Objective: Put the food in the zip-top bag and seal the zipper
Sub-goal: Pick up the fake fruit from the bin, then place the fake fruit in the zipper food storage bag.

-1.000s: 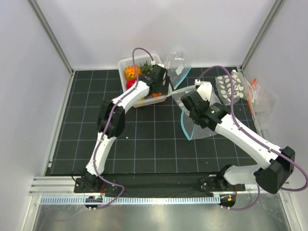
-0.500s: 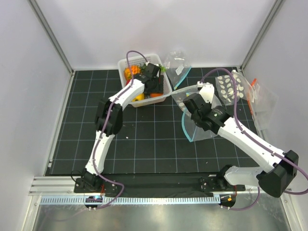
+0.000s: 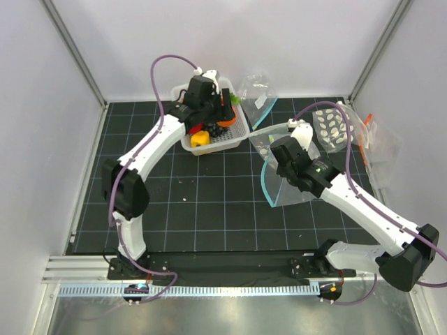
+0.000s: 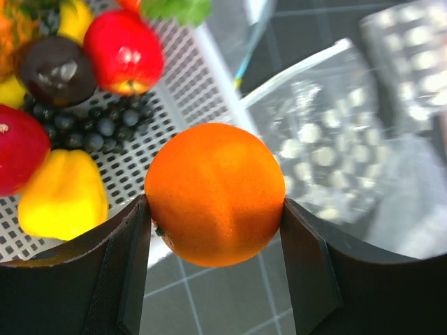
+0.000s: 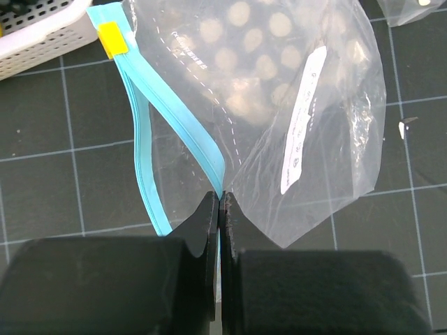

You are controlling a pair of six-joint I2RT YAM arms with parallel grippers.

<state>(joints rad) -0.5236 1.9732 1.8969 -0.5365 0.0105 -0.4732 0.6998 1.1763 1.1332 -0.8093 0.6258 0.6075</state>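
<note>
My left gripper [image 3: 225,120] is shut on the orange [image 4: 213,192] and holds it above the right edge of the white basket [image 4: 209,70]. Two red apples [image 4: 122,52] and a yellow piece [image 4: 63,195] lie in the basket. My right gripper [image 5: 220,199] is shut on one lip of the zip-top bag [image 5: 300,105], pinching it at the teal zipper [image 5: 202,150]. The mouth hangs open, with a yellow slider [image 5: 110,36] at its far end. In the top view the bag [image 3: 286,188] lies right of the basket, under my right gripper [image 3: 271,152].
The basket [image 3: 183,94] stands at the back and also holds a dark plum [image 4: 56,70] and black grapes [image 4: 98,125]. Clear bags with white dots [image 3: 332,125] lie at the back right, one under the held bag. White walls close in the black mat.
My left gripper has risen out of the basket with the orange and its arm has swung left and up. My right gripper keeps its hold on the bag, shifted slightly.
</note>
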